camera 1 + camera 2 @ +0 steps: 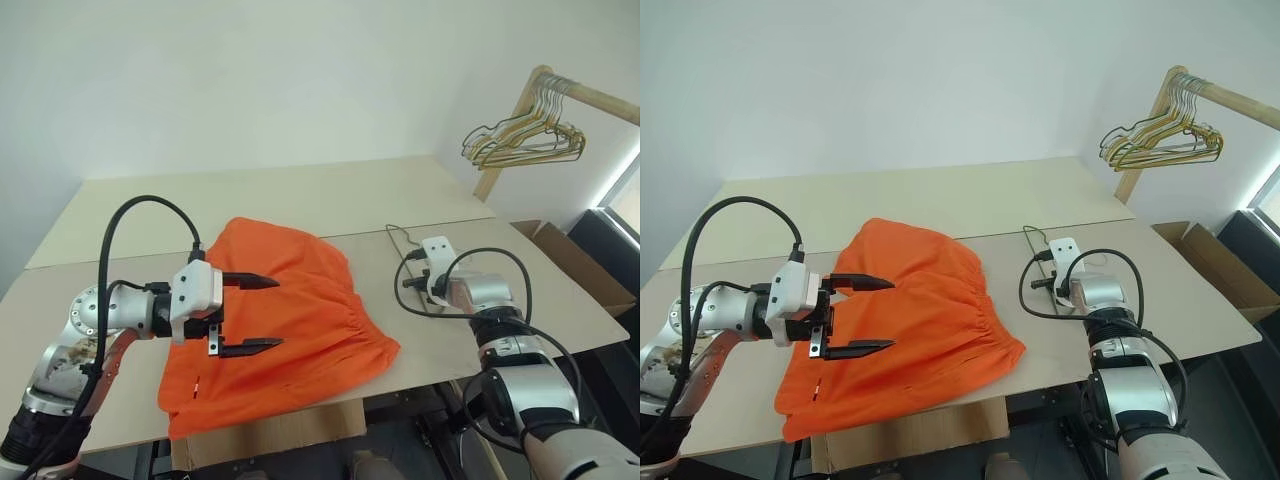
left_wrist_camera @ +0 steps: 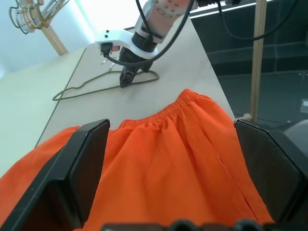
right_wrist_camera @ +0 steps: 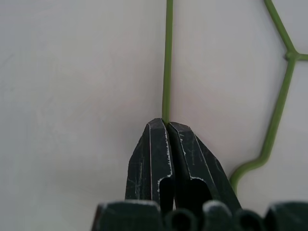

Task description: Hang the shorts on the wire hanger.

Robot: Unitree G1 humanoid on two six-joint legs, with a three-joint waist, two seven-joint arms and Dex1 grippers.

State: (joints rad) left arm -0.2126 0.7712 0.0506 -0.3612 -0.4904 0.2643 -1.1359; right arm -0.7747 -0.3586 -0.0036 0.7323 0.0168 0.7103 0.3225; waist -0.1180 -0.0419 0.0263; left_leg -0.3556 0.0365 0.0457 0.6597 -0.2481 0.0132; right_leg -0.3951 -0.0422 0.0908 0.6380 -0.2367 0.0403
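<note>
The right gripper (image 3: 167, 126) has its fingers clenched on the hanger (image 3: 167, 57), which lies flat on the desk (image 1: 300, 200) near its right edge. The shorts (image 1: 290, 320) lie spread at the front edge, waistband toward the hanger. The left gripper (image 1: 248, 315) hovers above them, fingers released. The wire is thin, so it could twist or slip from the pinch on lifting.

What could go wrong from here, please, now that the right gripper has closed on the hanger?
The right gripper pinches only one thin wire of the hanger, right at its fingertips, so the wire could slip out or swing when lifted. The hanger lies flat on the table, so the grip may be shallow. The left gripper hangs open above the shorts, which lie loose and could bunch when pulled.
</note>
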